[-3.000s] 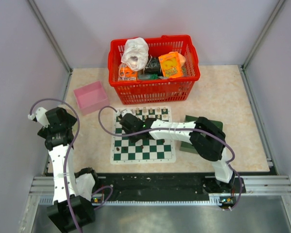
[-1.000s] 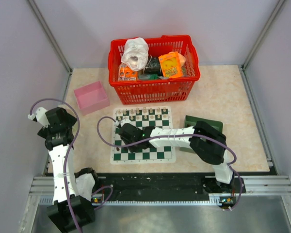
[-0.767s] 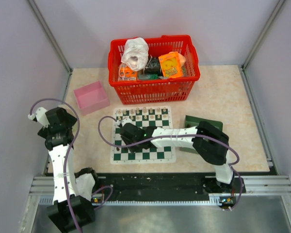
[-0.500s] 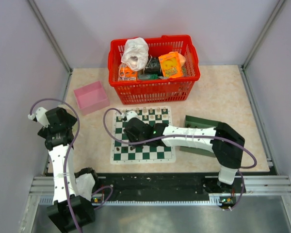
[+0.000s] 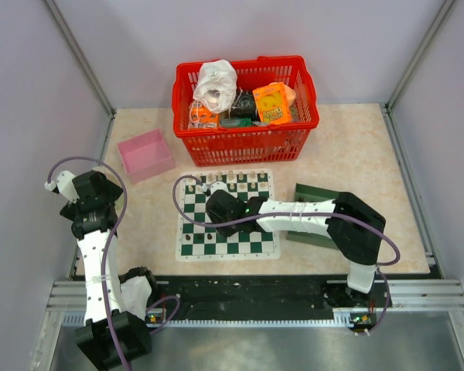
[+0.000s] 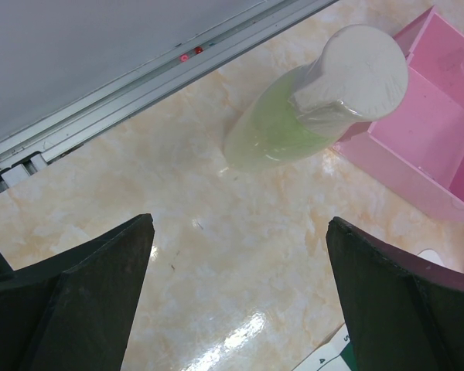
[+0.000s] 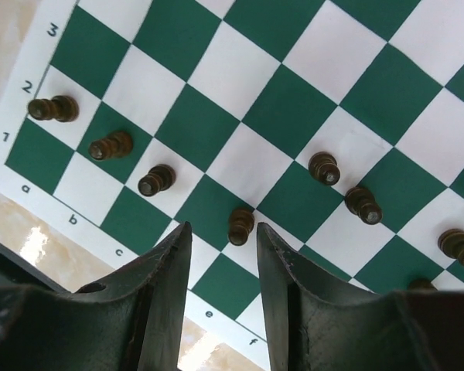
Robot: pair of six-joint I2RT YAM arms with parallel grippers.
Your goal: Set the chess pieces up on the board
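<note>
The board point(image 5: 226, 246) lies flat at the table's middle, and its green and white checks point(image 7: 294, 100) fill the right wrist view. Several dark brown chess pieces point(image 7: 110, 145) stand along its near rows. One pawn point(image 7: 240, 226) stands just beyond the tips of my right gripper point(image 7: 223, 229), whose jaws are open and clear of it. From above, the right gripper point(image 5: 216, 207) hovers over the board's left half. My left gripper point(image 6: 240, 224) is wide open over bare table at the far left, holding nothing.
Cream chessmen point(image 5: 224, 179) line the board's far row. A dark green tray point(image 5: 313, 192) lies right of the board, partly under my right arm. A red basket point(image 5: 246, 139) of goods stands behind. A pink box point(image 5: 145, 154) and a standing green bottle point(image 6: 294, 116) are at left.
My right gripper has opened and let go of the pawn, which now stands on the board. The gripper has drawn back slightly to the right. The left arm has not moved.
</note>
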